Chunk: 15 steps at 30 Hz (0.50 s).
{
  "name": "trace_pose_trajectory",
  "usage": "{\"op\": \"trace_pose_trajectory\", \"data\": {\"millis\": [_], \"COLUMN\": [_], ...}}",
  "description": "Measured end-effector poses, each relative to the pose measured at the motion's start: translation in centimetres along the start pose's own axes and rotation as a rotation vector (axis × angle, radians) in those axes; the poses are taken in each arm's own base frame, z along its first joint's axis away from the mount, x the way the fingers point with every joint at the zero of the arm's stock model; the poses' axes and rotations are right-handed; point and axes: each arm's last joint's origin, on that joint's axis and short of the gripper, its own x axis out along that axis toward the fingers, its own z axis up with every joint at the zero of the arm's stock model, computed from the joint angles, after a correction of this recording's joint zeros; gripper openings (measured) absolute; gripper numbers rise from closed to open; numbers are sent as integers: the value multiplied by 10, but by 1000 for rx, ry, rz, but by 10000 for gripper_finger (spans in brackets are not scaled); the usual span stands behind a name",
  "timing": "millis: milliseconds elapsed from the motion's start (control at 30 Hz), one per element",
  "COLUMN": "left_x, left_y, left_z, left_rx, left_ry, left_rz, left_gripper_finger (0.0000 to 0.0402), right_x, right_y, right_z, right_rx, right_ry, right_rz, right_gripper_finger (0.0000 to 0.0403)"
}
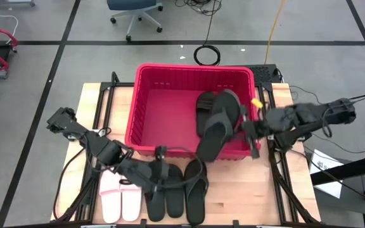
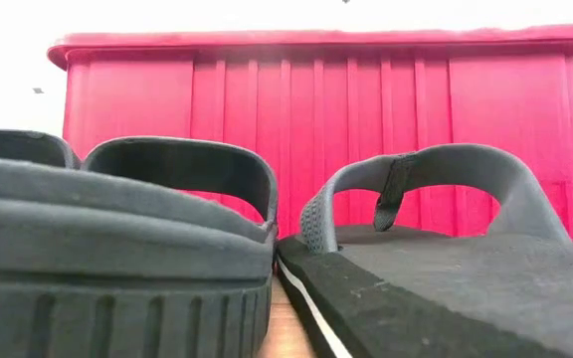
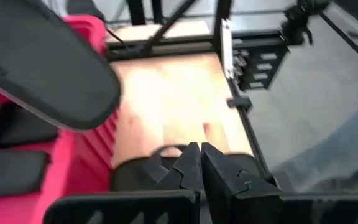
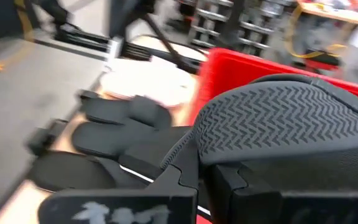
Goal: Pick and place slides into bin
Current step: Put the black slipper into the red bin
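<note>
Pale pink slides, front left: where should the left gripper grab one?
Probably the wide strap of one pale pink open-toe slide, from straight above: it arches clear of the footbed at the end nearer the red plastic bin. The pair lies flat, side by side, so inner edges are blocked.

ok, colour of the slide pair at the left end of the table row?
Pale pink pair, clearest in the high view.
</note>
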Motion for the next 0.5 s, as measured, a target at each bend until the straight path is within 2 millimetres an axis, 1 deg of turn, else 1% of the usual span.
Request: {"op": "trace_pose_trajectory", "data": {"millis": [133, 200, 300, 400, 500], "left_x": [-6, -11, -17, -23, -23], "left_y": [19, 27, 42, 53, 61], "left_z": [11, 15, 20, 23, 25], "left_rx": [-29, -44, -72, -84, -76], "left_ry": [-66, -79, -105, -121, -126], "left_rz": [48, 64, 95, 118, 141], "left_gripper_finger": [13, 10, 2, 4, 9], "right_x": [-14, -18, -20, -18, -13], "right_y": [-26, -38, -56, -75, -91], "right_z": [2, 0, -6, -16, -27], "right_rx": [0, -5, -12, -26, -14], "right_ry": [24, 46, 94, 184, 255], "right_rz": [-114, -142, -220, -285, -228], "right_gripper_finger": [0, 0, 0, 0, 0]}}
